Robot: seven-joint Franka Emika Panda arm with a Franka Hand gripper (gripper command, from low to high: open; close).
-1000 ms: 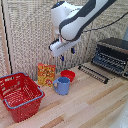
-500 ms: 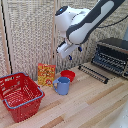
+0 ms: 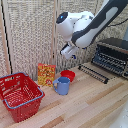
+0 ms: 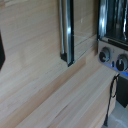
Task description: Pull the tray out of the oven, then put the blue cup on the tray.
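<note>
The blue cup [image 3: 62,86] stands upright on the wooden table, next to a low red bowl [image 3: 67,75]. The oven [image 3: 114,54] sits at the exterior view's right with its door flap [image 3: 93,72] folded down onto the table. Thin dark bars of the tray [image 3: 107,62] show inside the opening. My gripper [image 3: 67,50] hangs in the air above the bowl and cup, holding nothing; its jaws are too blurred to read. The wrist view looks down on the door flap [image 4: 66,31] and the oven's knobs [image 4: 112,58]; the cup is out of that view.
A red wire basket [image 3: 20,95] stands at the exterior view's left, with a yellow-and-red box [image 3: 46,74] upright behind it by the wicker wall. A black cable [image 4: 113,90] runs down by the oven's knob side near the table edge.
My wrist has swung slightly towards the exterior view's right, above the bowl. The cup, bowl and oven have not moved.
</note>
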